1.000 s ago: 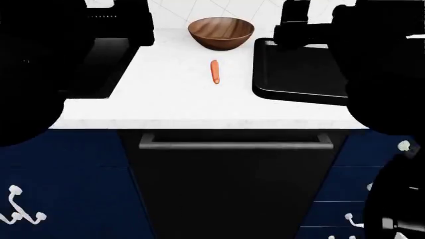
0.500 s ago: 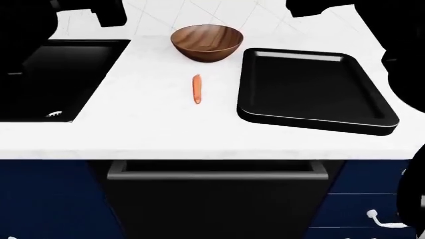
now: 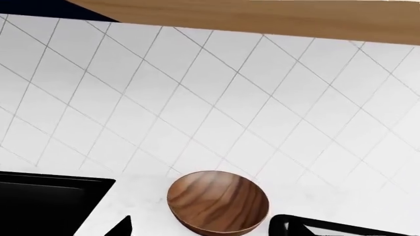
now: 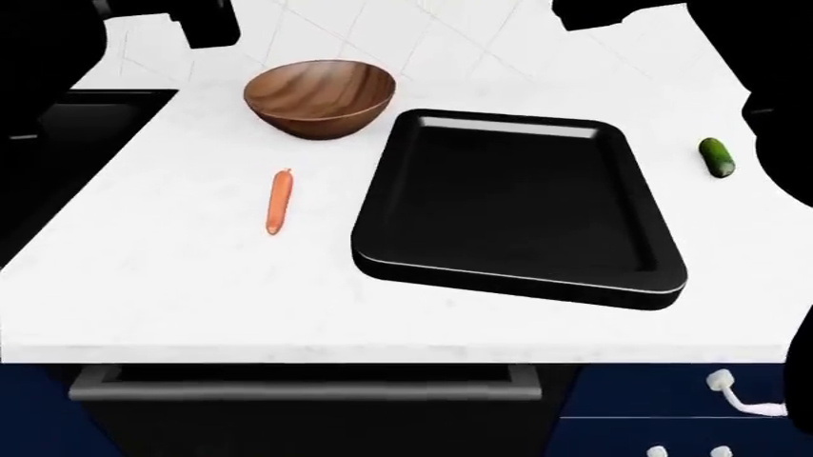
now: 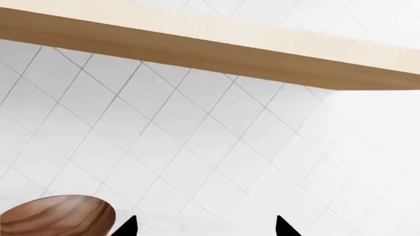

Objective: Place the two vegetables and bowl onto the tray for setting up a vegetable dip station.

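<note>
The head view looks down on a white counter (image 4: 190, 286) that carries all four task things. The black tray (image 4: 635, 205) lies flat near the middle with nothing on it, its glossy rim catching light along the near and far edges. The wooden bowl (image 4: 319, 97) stands upright on the counter just beside the tray's far left corner, apart from it by a thin strip of white. The carrot (image 4: 277, 202) lies on the counter nearer than the bowl and to the left of the tray, pointing roughly front to back, clear of both. The cucumber (image 4: 718, 157) lies on the counter on the other side, beyond the tray's right edge, close to the dark bulk of the right arm. Both arms show only as black shapes at the upper corners and sides. In the right wrist view two dark fingertips (image 5: 126, 227) poke up with a broad gap between them and nothing held, so the right gripper (image 5: 204, 227) stands wide, facing the tiled wall (image 5: 196, 162) with the bowl's rim at one corner. The left wrist view shows two dark tips at its bottom edge with a broad gap between them, so the left gripper stands wide open; it sees the bowl, a corner of the tray and the black sink (image 3: 46, 201).
</note>
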